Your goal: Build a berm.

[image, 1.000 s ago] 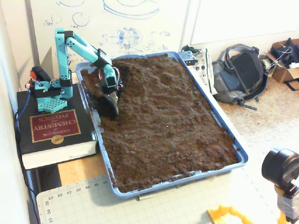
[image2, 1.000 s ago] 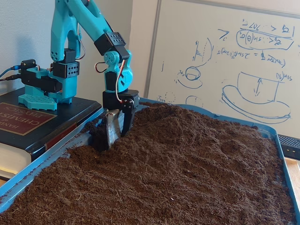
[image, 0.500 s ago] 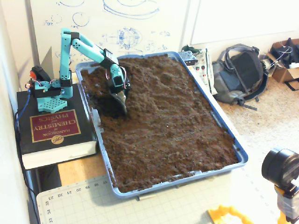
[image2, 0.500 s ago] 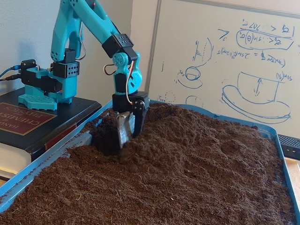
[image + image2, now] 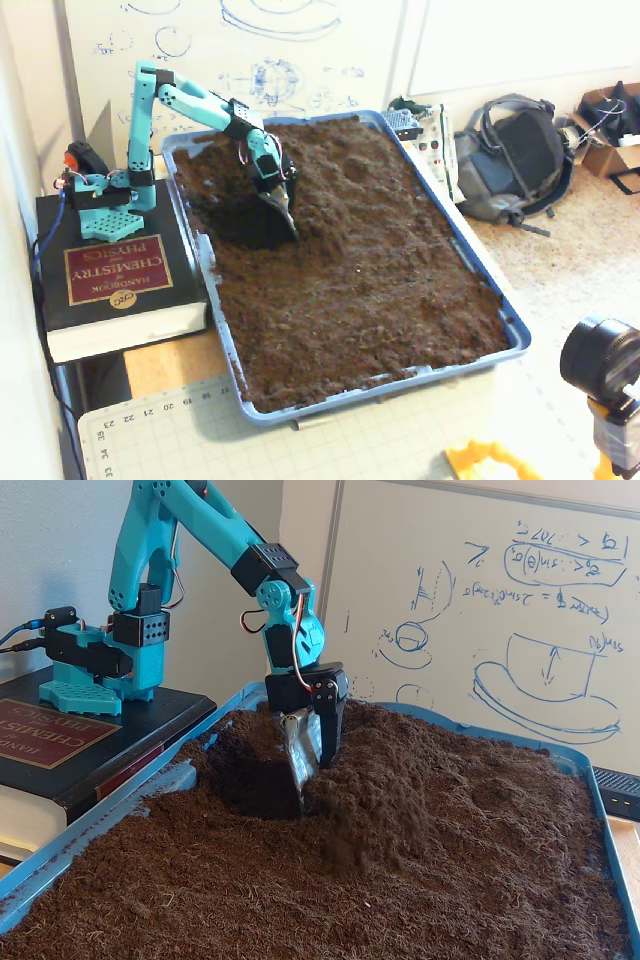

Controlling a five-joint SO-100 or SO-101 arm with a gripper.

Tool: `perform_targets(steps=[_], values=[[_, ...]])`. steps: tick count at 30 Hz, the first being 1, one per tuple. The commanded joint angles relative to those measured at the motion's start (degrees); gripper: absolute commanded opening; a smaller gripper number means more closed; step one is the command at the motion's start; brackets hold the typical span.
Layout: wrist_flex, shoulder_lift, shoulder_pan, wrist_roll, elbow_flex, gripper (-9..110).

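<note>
Reaching out from its base on a thick book [image 5: 118, 285], the teal arm has its gripper [image 5: 305, 780] dug tip-down into the soil, fingers close together, though the soil hides whether they touch. Just left of it in both fixed views lies a dark scooped hollow [image 5: 240, 220], and the berm [image 5: 375, 810] rises as a loose ridge against its right side, near the far left end of the blue tray [image 5: 515, 330]

Teal arm's hand [image 5: 288, 222] dug into dark soil, hollow [image 5: 240, 222] beside it, blue tray [image 5: 515, 330], book [image 5: 110, 285].
</note>
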Motion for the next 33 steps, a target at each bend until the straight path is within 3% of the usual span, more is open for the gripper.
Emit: perform_targets(steps=[1, 11, 33], values=[[-1.67, 2.81, 1.49, 0.62, -5.89, 0], [-0.26, 6.50, 1.14, 4.83, -6.42, 0], [31.73, 36.83, -3.16, 8.09, -0.09, 1]])
